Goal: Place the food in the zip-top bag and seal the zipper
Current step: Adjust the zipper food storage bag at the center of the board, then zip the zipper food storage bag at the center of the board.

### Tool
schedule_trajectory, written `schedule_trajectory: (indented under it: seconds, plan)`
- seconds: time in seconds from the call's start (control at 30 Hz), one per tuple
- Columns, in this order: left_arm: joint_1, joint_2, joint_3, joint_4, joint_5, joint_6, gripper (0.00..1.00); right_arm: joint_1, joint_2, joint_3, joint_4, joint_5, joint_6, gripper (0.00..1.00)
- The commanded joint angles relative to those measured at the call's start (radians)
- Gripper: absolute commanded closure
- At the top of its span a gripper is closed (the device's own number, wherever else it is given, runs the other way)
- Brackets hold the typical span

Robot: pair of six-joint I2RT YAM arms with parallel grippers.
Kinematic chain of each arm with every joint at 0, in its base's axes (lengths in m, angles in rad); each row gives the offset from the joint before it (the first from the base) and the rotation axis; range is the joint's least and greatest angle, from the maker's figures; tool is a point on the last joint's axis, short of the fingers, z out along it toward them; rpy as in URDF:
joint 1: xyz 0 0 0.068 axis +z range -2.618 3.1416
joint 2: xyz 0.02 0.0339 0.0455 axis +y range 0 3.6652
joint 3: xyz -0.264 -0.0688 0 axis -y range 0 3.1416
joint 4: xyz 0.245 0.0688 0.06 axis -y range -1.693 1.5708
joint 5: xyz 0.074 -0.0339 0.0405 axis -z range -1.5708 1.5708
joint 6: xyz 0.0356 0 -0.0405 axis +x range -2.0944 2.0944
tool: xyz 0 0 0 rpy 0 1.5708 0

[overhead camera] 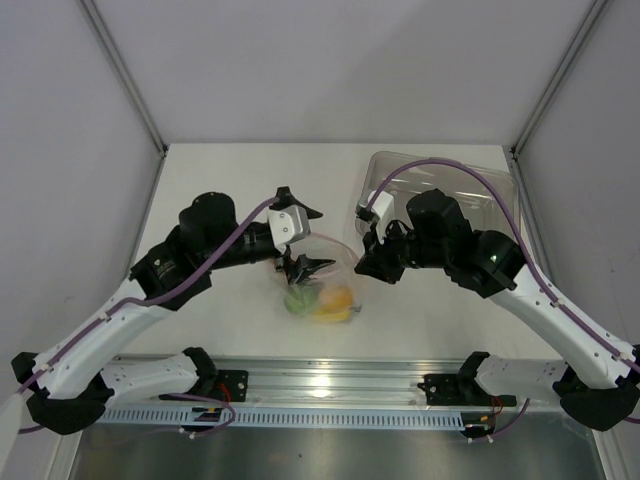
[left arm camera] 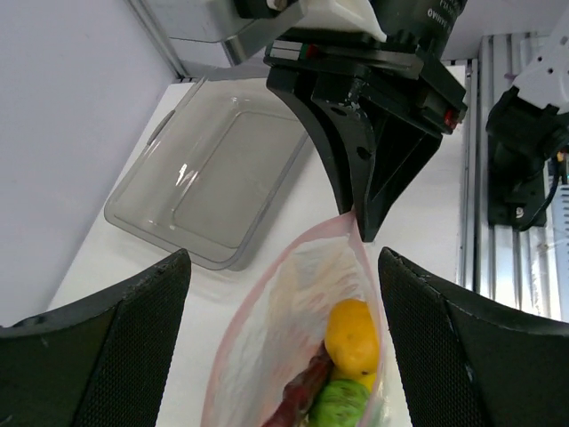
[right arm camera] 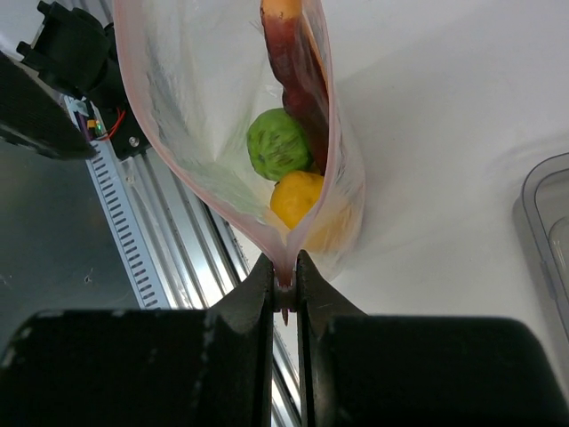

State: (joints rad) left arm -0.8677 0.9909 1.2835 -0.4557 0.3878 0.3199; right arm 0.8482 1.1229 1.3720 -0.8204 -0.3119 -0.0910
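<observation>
The zip-top bag (overhead camera: 322, 285) hangs with its mouth open between my two grippers. Inside lie the food pieces: a yellow fruit (left arm camera: 354, 336), a green lime (left arm camera: 338, 405) and a reddish-brown meat slice (left arm camera: 307, 387). In the right wrist view the lime (right arm camera: 277, 144), a yellow fruit (right arm camera: 298, 197) and the meat slice (right arm camera: 298, 71) also show. The pink zipper (left arm camera: 249, 302) rims the open mouth. My right gripper (right arm camera: 284, 285) is shut on the zipper's end corner. My left gripper (left arm camera: 283, 267) stands open, its fingers (left arm camera: 107, 338) either side of the bag's mouth, apart from it.
A rigid clear tray (overhead camera: 440, 185) sits at the back right of the white table, behind my right arm; the tray (left arm camera: 213, 187) also shows in the left wrist view. A metal rail (overhead camera: 320, 385) runs along the near edge. Grey walls enclose the table.
</observation>
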Motion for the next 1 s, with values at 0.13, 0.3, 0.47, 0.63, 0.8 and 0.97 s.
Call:
schedule_trajectory:
  seconds: [0.13, 0.3, 0.47, 0.63, 0.8, 0.97]
  plan:
    - [-0.005, 0.061, -0.012, 0.046, 0.141, 0.202, 0.13, -0.014, -0.028, 0.001, 0.032, -0.036, -0.019, 1.00]
    - [-0.007, 0.086, -0.015, 0.023, 0.267, 0.180, 0.13, -0.026, -0.028, -0.005, 0.030, -0.046, -0.023, 1.00]
    - [-0.010, 0.158, 0.011, -0.027, 0.267, 0.176, 0.13, -0.029, -0.031, -0.013, 0.036, -0.058, -0.024, 1.00]
    - [-0.010, 0.198, 0.008, -0.026, 0.232, 0.205, 0.13, -0.032, -0.029, -0.013, 0.038, -0.072, -0.024, 1.00]
    - [-0.008, 0.235, 0.028, -0.032, 0.218, 0.226, 0.13, -0.031, -0.028, -0.013, 0.029, -0.072, -0.030, 1.00]
    - [0.001, 0.265, 0.074, -0.084, 0.206, 0.234, 0.17, -0.032, -0.025, -0.010, 0.021, -0.059, -0.036, 1.00]
